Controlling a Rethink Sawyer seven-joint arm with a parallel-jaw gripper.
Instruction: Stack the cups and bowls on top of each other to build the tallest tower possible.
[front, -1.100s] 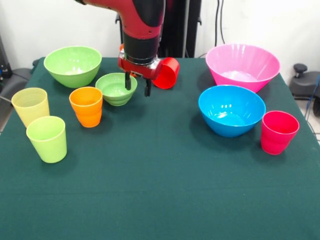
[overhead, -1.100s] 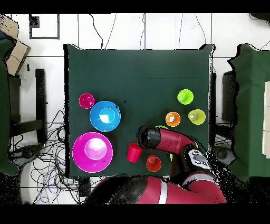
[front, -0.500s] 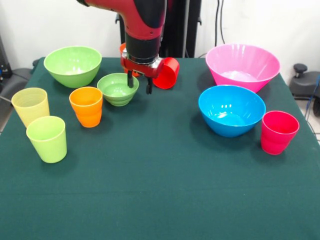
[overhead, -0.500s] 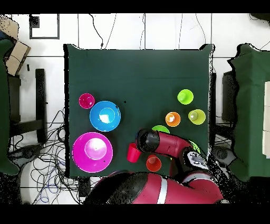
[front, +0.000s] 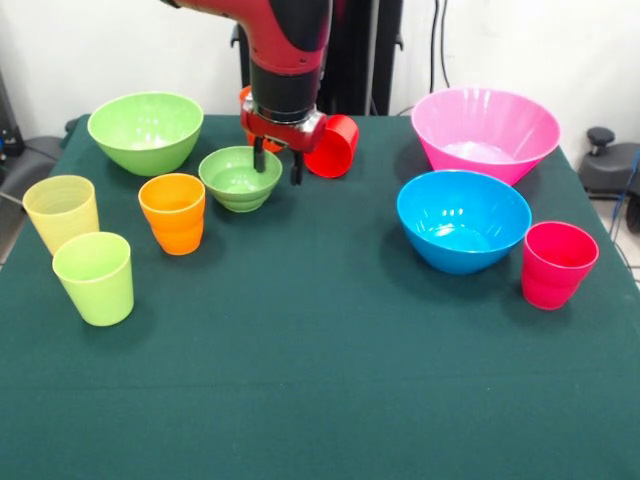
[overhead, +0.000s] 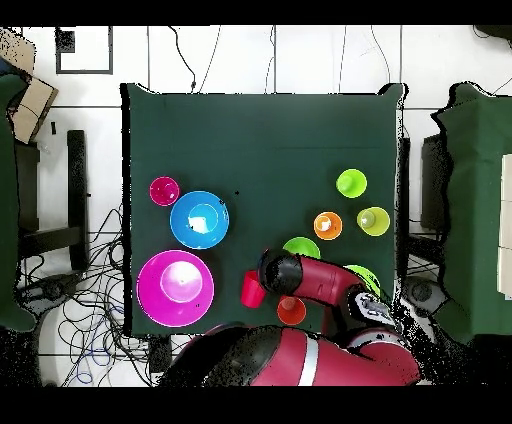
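Note:
My gripper (front: 277, 166) is open and low over the cloth, just right of the small light green bowl (front: 237, 178) (overhead: 301, 246). Its left finger stands at the bowl's right rim; whether it touches I cannot tell. A red cup (front: 335, 146) (overhead: 251, 288) lies on its side right of the gripper. An orange cup (front: 246, 98) (overhead: 291, 311) peeks out behind the arm. At the left stand the large green bowl (front: 146, 130), an orange cup (front: 173, 212), a pale yellow cup (front: 62, 212) and a lime cup (front: 94, 277). No tower stands.
On the right stand the pink bowl (front: 485, 132) (overhead: 175, 288), the blue bowl (front: 463, 220) (overhead: 199, 219) and a pinkish-red cup (front: 558, 264) (overhead: 164, 190). Green cloth (front: 320, 380) covers the table. The arm (overhead: 330, 285) hides most of the large green bowl from above.
The gripper has drawn back slightly toward the table's far side and stays open. The small green bowl has shifted a little to the right and shows more from above.

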